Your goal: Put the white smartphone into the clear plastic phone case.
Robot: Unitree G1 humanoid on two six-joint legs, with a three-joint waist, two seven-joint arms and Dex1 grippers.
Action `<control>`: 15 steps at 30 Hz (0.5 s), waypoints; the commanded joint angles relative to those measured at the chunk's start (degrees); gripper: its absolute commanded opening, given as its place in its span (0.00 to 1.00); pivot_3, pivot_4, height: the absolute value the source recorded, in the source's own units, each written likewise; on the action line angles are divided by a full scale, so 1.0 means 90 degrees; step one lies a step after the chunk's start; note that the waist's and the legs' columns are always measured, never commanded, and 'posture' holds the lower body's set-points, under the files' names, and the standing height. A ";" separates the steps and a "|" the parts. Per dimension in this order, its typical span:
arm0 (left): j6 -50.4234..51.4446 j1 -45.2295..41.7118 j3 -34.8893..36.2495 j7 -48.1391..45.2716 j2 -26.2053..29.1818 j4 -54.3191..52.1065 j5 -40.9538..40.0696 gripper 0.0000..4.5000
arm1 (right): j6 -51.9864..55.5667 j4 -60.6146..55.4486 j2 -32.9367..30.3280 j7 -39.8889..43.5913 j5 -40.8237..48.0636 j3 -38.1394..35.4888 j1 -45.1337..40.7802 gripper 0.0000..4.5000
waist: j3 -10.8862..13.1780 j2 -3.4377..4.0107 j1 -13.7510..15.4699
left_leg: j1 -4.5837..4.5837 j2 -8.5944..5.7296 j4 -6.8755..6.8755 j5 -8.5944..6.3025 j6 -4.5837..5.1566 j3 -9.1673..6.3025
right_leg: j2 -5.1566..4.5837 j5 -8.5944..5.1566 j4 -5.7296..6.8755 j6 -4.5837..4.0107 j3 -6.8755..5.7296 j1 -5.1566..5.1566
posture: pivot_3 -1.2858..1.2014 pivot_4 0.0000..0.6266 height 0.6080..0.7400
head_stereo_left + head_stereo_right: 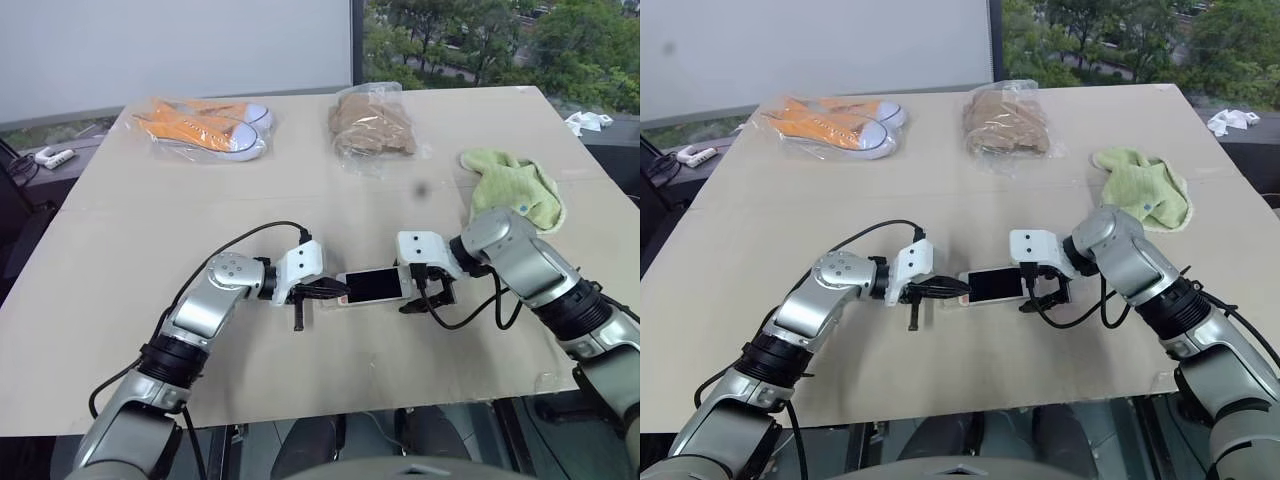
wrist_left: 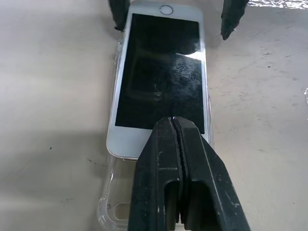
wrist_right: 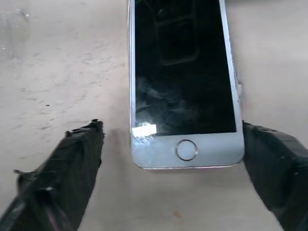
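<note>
1. The phone (image 2: pixel 161 82) lies screen-up near the front middle of the bench (image 1: pixel 300 200), between the two grippers.
2. It sits partly in the clear case (image 2: pixel 113 207); one end of the case sticks out bare past the phone's end, on the left gripper's side.
3. The left gripper (image 2: pixel 178 126) has its fingers pressed tight together, tips on the phone's screen near that end, gripping nothing.
4. The right gripper (image 3: pixel 171 137) stands wide open at the home-button end, one finger (image 3: pixel 62 168) on each side of the phone, one against its edge, the other clear.
5. Far side of the bench: orange shoes (image 1: pixel 205 125) in a bag, a bagged brown bundle (image 1: pixel 372 125), and a green cloth (image 1: pixel 515 185) to the right.
</note>
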 commanded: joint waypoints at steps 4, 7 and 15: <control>0.0082 0.0194 -0.0262 0.0158 0.0025 0.0548 0.0480 0.00 | 0.0293 -0.0451 -0.0233 -0.0156 0.0464 -0.0589 -0.0016 0.99 | 0.0001 0.0002 -0.0007 | 0.0000 0.0000 0.0000 0.0000 0.0000 -0.0002 | -0.0001 0.0000 0.0001 0.0000 0.0000 0.0000 | 0.52 0.24 1.00; 0.0049 0.0207 -0.0258 0.0183 0.0012 0.0558 0.0482 0.00 | 0.0449 -0.0502 -0.0483 -0.0292 0.0604 -0.0879 0.0007 0.99 | 0.0001 0.0001 -0.0002 | 0.0000 0.0000 0.0001 0.0000 0.0000 -0.0003 | -0.0003 0.0000 0.0000 0.0000 -0.0002 0.0001 | 0.52 0.24 1.00; -0.0013 0.0194 -0.0284 0.0220 -0.0051 0.0586 0.0492 0.00 | 0.0052 -0.0077 -0.0896 -0.0631 0.0594 -0.1175 0.0196 0.58 | 0.0001 0.0001 0.0008 | -0.0001 -0.0001 -0.0001 0.0000 0.0001 -0.0003 | -0.0008 0.0000 -0.0001 0.0000 -0.0002 0.0003 | 0.52 0.24 1.00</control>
